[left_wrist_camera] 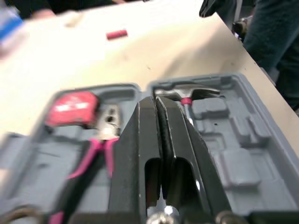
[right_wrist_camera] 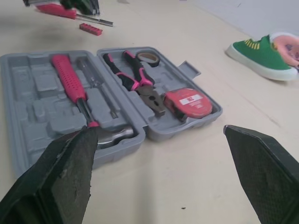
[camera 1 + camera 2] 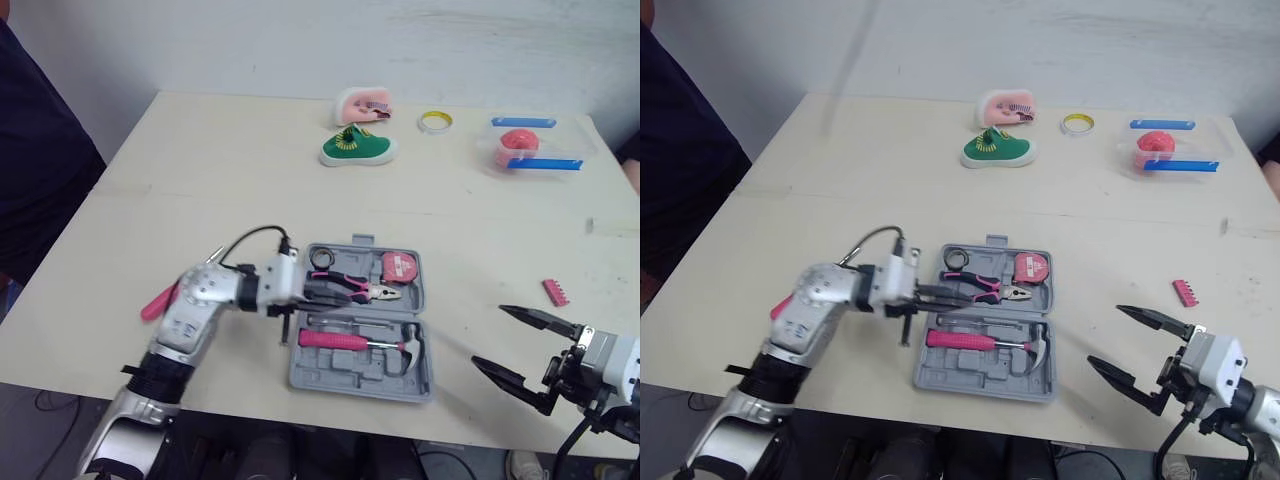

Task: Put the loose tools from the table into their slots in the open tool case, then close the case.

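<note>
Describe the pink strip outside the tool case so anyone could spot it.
Find the open grey tool case near the table's front edge. To the robot's right of it, beyond the right pincer, the pink strip lies alone on the tabletop. Unlike the case's pink-handled tools, it is short and toothed.

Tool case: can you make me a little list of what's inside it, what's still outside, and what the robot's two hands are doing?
tool case: open, lying flat
inside it: hammer, pliers, tape measure, black ring
still out on the table: pink bit strip, pink-handled screwdriver
left tool: shut, over the case
right tool: open, to the right of the case
</note>
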`<state>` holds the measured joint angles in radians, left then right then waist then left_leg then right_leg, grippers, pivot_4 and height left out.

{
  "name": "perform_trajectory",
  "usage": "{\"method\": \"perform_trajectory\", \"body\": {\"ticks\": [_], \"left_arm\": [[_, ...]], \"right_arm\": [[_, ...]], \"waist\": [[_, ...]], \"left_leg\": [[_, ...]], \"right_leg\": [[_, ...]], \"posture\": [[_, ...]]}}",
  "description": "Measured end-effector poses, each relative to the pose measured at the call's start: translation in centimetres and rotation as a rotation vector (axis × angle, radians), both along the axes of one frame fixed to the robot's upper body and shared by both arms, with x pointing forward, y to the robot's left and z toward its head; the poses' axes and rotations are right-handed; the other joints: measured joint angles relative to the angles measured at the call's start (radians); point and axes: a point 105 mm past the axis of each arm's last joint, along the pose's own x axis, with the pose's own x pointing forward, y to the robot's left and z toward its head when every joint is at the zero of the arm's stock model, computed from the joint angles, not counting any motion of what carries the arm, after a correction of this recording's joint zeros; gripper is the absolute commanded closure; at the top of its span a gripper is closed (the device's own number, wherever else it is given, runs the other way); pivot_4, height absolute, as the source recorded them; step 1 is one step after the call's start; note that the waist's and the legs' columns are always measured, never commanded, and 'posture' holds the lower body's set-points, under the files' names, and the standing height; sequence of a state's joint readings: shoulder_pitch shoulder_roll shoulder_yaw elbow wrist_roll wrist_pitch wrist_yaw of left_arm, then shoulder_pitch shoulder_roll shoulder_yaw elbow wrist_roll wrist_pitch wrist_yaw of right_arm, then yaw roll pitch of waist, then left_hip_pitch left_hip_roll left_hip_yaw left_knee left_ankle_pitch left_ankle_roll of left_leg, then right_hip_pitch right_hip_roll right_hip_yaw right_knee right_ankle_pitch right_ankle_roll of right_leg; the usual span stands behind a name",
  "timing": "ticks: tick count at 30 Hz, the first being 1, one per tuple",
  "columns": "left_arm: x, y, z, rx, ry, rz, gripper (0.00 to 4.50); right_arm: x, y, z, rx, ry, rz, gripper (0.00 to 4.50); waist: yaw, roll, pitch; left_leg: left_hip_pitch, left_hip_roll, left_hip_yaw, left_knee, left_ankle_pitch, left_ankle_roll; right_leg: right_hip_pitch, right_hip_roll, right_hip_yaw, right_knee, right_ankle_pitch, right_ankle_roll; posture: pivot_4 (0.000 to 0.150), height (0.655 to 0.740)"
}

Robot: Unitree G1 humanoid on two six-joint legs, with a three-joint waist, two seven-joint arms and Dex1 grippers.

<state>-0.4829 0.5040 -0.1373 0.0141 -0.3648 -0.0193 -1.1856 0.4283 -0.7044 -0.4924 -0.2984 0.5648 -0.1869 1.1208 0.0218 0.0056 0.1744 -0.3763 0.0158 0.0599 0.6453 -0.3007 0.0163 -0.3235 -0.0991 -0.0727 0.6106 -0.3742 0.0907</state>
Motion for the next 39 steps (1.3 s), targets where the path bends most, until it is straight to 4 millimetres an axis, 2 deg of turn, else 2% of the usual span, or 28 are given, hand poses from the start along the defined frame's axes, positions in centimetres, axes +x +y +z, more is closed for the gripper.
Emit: {"method": "perform_trajectory", "body": {"ticks": [2,4,5,6,7,8,9,10,11,13,14,17,20,24,26,30,34,39], "left_arm": [[0.3,1.9,0.7,-0.015,0.011,0.042,3.74],[0.8,4.2,0.9,-0.007,0.039,0.107,2.89],[1.0,5.3,0.9,-0.002,0.043,0.145,2.63],[1.3,6.5,0.9,0.001,0.042,0.189,1.93],[1.6,7.9,0.9,-0.002,0.039,0.242,1.62],[2.0,9.6,1.0,0.002,0.033,0.308,1.08],[2.2,10.8,1.2,0.005,0.029,0.349,0.72],[2.5,12.9,1.5,0.017,0.022,0.427,0.21],[2.7,15.0,1.7,0.024,0.019,0.501,0.01],[2.5,18.9,2.2,0.035,0.013,0.637,0.01],[2.1,21.5,2.0,0.033,0.035,0.732,0.01],[0.0,27.4,0.6,0.002,0.121,0.967,0.01],[-2.3,31.4,-1.7,-0.006,0.215,1.122,0.01],[-5.1,35.2,-3.1,-0.023,0.257,1.301,0.01],[-6.6,36.7,-3.7,-0.026,0.267,1.382,0.01],[-8.2,37.9,-3.9,-0.024,0.256,1.455,0.01],[-8.8,37.7,-4.2,-0.035,0.245,1.458,0.01],[-8.3,36.7,-3.8,-0.045,0.223,1.416,0.01]], "right_arm": [[-0.2,-0.6,0.2,-0.014,-0.002,-0.020,0.00],[-0.3,-1.2,0.6,-0.030,-0.013,-0.044,0.00],[-0.3,-1.6,0.8,-0.033,-0.017,-0.056,0.00],[-0.3,-2.0,0.9,-0.033,-0.021,-0.074,0.00],[-0.3,-2.6,1.0,-0.033,-0.021,-0.099,0.00],[-0.3,-3.4,1.0,-0.036,-0.024,-0.125,0.00],[-0.4,-3.9,1.0,-0.039,-0.026,-0.143,0.00],[-0.4,-4.7,1.0,-0.045,-0.030,-0.171,0.00],[-0.6,-5.5,0.9,-0.054,-0.032,-0.200,0.00],[-0.9,-7.1,0.5,-0.068,-0.037,-0.254,0.00],[-1.1,-8.3,0.4,-0.075,-0.046,-0.302,0.00],[-2.5,-12.0,-0.2,-0.077,-0.044,-0.455,0.00],[-3.3,-13.1,-0.9,-0.094,-0.039,-0.500,0.00],[-4.1,-14.3,-2.0,-0.112,-0.021,-0.553,0.00],[-5.1,-15.3,-2.7,-0.117,0.006,-0.602,0.00],[-6.2,-16.7,-3.3,-0.117,0.014,-0.677,0.00],[-6.6,-17.2,-3.7,-0.121,0.021,-0.700,0.00],[-5.6,-16.9,-3.0,-0.126,-0.011,-0.665,0.00]], "waist": [[0.000,-0.002,0.003],[-0.002,-0.004,0.006],[-0.003,-0.005,0.008],[-0.003,-0.005,0.010],[-0.003,-0.005,0.011],[-0.002,-0.006,0.012],[-0.002,-0.006,0.014],[-0.002,-0.007,0.016],[-0.004,-0.006,0.017],[-0.006,-0.006,0.018],[-0.012,-0.006,0.018],[-0.025,-0.006,0.018],[-0.027,-0.007,0.019],[-0.029,-0.013,0.023],[-0.029,-0.014,0.023],[-0.026,-0.013,0.023],[-0.027,-0.013,0.023],[-0.031,-0.013,0.023]], "left_leg": [[0.000,0.000,0.000,0.000,0.000,0.001],[0.001,0.000,0.000,0.000,0.000,0.001],[0.001,0.000,0.000,0.000,0.000,0.001],[0.001,0.000,0.000,0.000,0.000,0.001],[0.001,0.000,0.000,0.000,0.000,0.001],[0.002,0.000,-0.001,0.000,0.000,0.001],[0.002,0.000,-0.001,0.000,0.000,0.001],[0.002,0.000,-0.001,-0.002,0.000,0.002],[0.001,0.000,-0.001,-0.003,0.000,0.001],[0.002,0.000,0.000,-0.007,0.000,0.000],[0.002,-0.001,0.001,-0.010,0.001,-0.001],[0.003,-0.001,0.002,-0.016,0.001,-0.002],[0.003,-0.001,0.003,-0.016,0.001,-0.002],[0.004,-0.001,0.005,-0.016,0.000,0.001],[0.005,-0.001,0.005,-0.016,-0.002,0.001],[0.006,-0.001,0.005,-0.016,-0.003,-0.005],[0.005,-0.001,0.007,-0.018,-0.001,-0.008],[0.005,-0.001,0.008,-0.018,0.001,-0.008]], "right_leg": [[0.000,0.000,0.000,0.001,0.000,0.000],[0.001,0.000,0.001,0.002,0.001,0.001],[0.000,0.000,0.001,0.002,0.001,0.002],[0.000,0.000,0.001,0.003,0.001,0.002],[0.000,0.000,0.001,0.003,0.001,0.002],[0.000,-0.001,0.001,0.003,0.001,0.002],[-0.001,-0.001,0.001,0.003,0.001,0.002],[-0.001,-0.001,0.001,0.003,0.001,0.002],[-0.002,-0.001,0.001,0.003,0.001,0.001],[-0.003,-0.002,0.002,0.002,0.001,0.001],[-0.003,-0.002,0.002,0.000,0.000,0.001],[-0.004,-0.002,0.000,0.000,0.000,0.000],[-0.005,-0.002,-0.002,0.001,0.000,0.001],[-0.006,-0.005,-0.001,0.001,0.000,0.001],[-0.006,-0.006,0.000,0.003,0.000,0.001],[-0.009,-0.007,0.000,0.007,-0.001,-0.002],[-0.015,-0.008,0.002,0.013,-0.002,-0.004],[-0.017,-0.008,0.002,0.016,-0.003,-0.006]], "posture": [[0.150,0.7400],[0.150,0.7400],[0.150,0.7400],[0.150,0.7400],[0.150,0.7400],[0.150,0.7400],[0.150,0.7400],[0.150,0.7400],[0.150,0.7400],[0.150,0.7400],[0.150,0.7400],[0.150,0.7400],[0.150,0.7400],[0.150,0.7400],[0.150,0.7400],[0.150,0.7400],[0.150,0.7400],[0.150,0.7400]]}}
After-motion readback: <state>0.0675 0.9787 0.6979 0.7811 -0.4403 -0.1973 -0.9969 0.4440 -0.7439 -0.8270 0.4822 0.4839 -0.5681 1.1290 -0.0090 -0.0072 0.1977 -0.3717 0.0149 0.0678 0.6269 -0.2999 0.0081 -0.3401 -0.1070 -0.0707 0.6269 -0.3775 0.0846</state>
